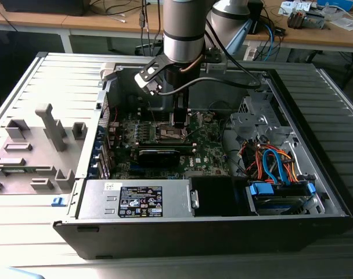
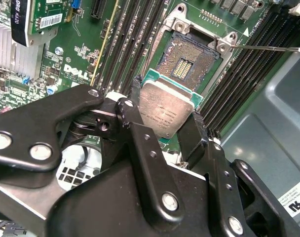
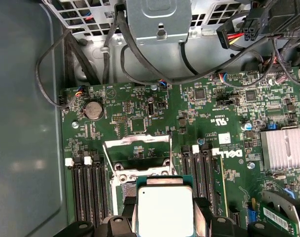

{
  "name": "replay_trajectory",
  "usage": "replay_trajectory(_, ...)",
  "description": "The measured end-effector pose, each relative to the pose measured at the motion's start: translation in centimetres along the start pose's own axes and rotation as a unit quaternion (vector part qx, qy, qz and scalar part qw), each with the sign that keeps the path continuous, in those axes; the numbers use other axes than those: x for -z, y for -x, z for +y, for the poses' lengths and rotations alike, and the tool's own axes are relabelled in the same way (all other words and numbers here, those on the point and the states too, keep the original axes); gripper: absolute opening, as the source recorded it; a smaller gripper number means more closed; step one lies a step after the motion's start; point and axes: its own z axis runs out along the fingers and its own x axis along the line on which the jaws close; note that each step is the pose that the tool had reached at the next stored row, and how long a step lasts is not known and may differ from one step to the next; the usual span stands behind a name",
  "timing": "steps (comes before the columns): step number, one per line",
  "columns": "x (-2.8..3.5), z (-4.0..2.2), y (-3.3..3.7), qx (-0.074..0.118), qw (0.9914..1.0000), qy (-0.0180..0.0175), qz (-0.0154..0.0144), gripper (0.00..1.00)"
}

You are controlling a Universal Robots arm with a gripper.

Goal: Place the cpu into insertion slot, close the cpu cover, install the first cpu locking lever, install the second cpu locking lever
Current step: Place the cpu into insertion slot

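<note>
White lettering is printed on the green motherboard (image 2: pixel 81 69) beside the memory slots (image 2: pixel 128 44), seen in both wrist views, with tiny component markings scattered around it. Faint engraved lines of print cover the metal top of the cpu (image 2: pixel 166 111). In the exterior view a black label (image 1: pixel 140 201) with white symbols sits on the power supply (image 1: pixel 95 204) — a small white sticker (image 1: pixel 112 186) lies just beside it.
</note>
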Motion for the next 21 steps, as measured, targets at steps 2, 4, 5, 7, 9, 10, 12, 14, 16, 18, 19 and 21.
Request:
replay_trajectory(2, -0.01, 0.0, 0.0, -0.001, 1.0, 0.0, 0.0, 0.55)
replay_trajectory(4, -0.01, 0.0, 0.0, -0.001, 1.0, 0.0, -0.0001, 0.55)
replay_trajectory(5, -0.01, 0.0, 0.0, -0.002, 1.0, 0.0, -0.0001, 0.55)
replay_trajectory(7, -0.02, 0.0, 0.0, -0.002, 1.0, 0.0, -0.0001, 0.55)
replay_trajectory(9, -0.02, 0.0, 0.0, -0.003, 1.0, 0.0, -0.0001, 0.55)
replay_trajectory(10, -0.03, 0.0, 0.0, -0.003, 0.99999, 0.0, -0.0001, 0.55)
replay_trajectory(12, -0.04, 0.0, 0.0, -0.004, 0.99999, 0.0, -0.0002, 0.55)
replay_trajectory(14, -0.05, 0.0, 0.0, -0.005, 0.99999, 0.0, -0.0002, 0.55)
replay_trajectory(16, -0.08, 0.0, -0.01, -0.005, 0.99999, 0.0, -0.0002, 0.55)
replay_trajectory(18, -0.11, -0.01, -0.03, -0.006, 0.99998, 0.0, -0.0001, 0.55)
replay_trajectory(19, -0.12, -0.01, -0.07, -0.007, 0.99997, 0.0, -0.0002, 0.55)
replay_trajectory(21, -0.14, -0.03, -0.21, -0.008, 0.99997, 0.0, -0.0003, 0.55)
